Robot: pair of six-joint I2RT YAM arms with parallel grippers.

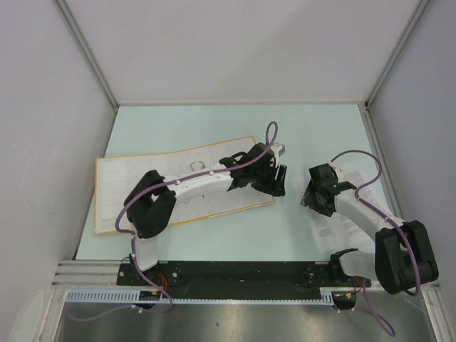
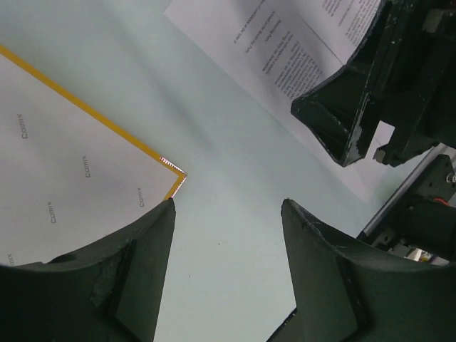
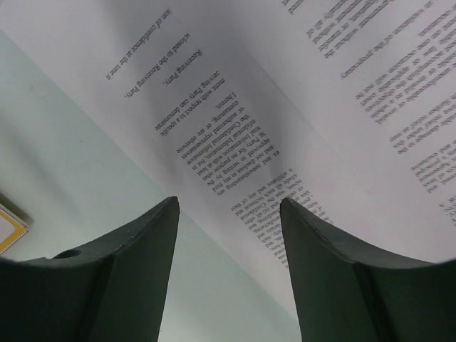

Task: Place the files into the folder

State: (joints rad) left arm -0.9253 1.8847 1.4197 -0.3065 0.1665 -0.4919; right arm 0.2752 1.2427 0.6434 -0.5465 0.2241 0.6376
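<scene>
While the folder (image 1: 114, 191) lies open at nine o'clock on the surface (image 1: 235, 121), the files (image 1: 329, 229) lie at four o'clock. Left fingers (image 2: 128, 271) stand apart over the folder's corner; right fingers (image 3: 121, 263) stand apart above the files, gripping nothing.

Orange-edged cream folder (image 1: 121, 187), white files (image 3: 235, 142) printed with black text, pale mint-green table (image 1: 214, 122)

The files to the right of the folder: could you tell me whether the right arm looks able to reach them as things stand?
Probably yes: the right end effector hangs open just above the files, and nothing lies between it and them.
</scene>
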